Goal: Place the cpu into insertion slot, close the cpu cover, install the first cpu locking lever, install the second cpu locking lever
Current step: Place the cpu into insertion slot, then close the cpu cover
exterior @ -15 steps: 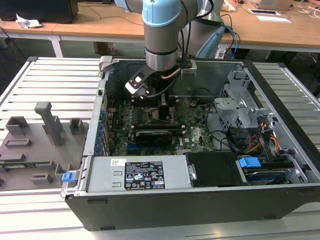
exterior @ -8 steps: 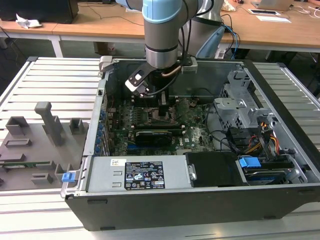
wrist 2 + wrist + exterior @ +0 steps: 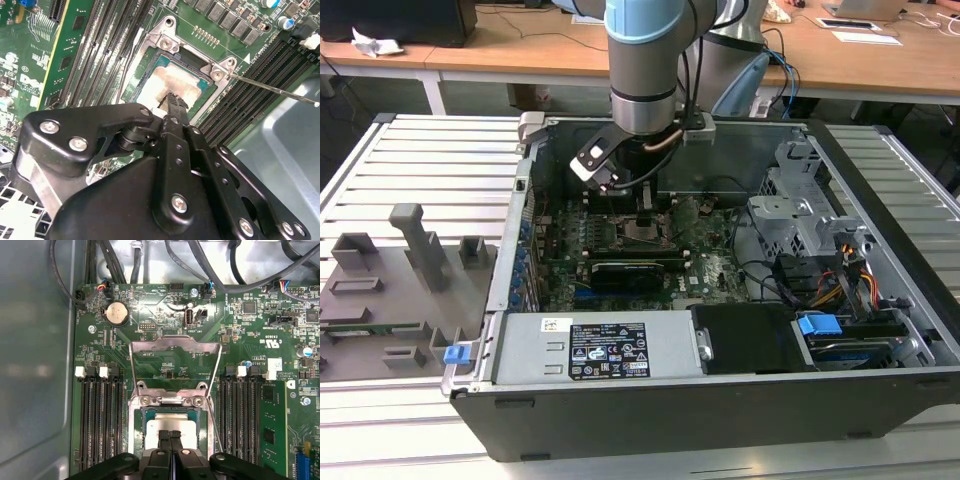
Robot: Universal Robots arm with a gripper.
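Open computer case point(image 3: 720, 410), round coin battery point(image 3: 116, 313), black memory slots point(image 3: 102, 420), grey slatted table point(image 3: 430, 150), blue latch point(image 3: 818, 326)

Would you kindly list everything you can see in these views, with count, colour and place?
computer case: one, black, open, on the slatted table
motherboard: one, green, inside the case
insertion slot: one, grey-rimmed, mid-board
cpu: one, silver-grey, lying in the slot
cpu cover: one, silver-grey, open, off the slot
locking levers: two, silver rods, one on each side of the slot
memory slots: two banks, black, either side of the slot
coin cell: one, silver, on the board
power supply: one, grey, in the case
fixture tray: one, grey, exterior view's left
gripper: one, black, shut, tips over the cpu
arm: one, silver and blue, reaching into the case
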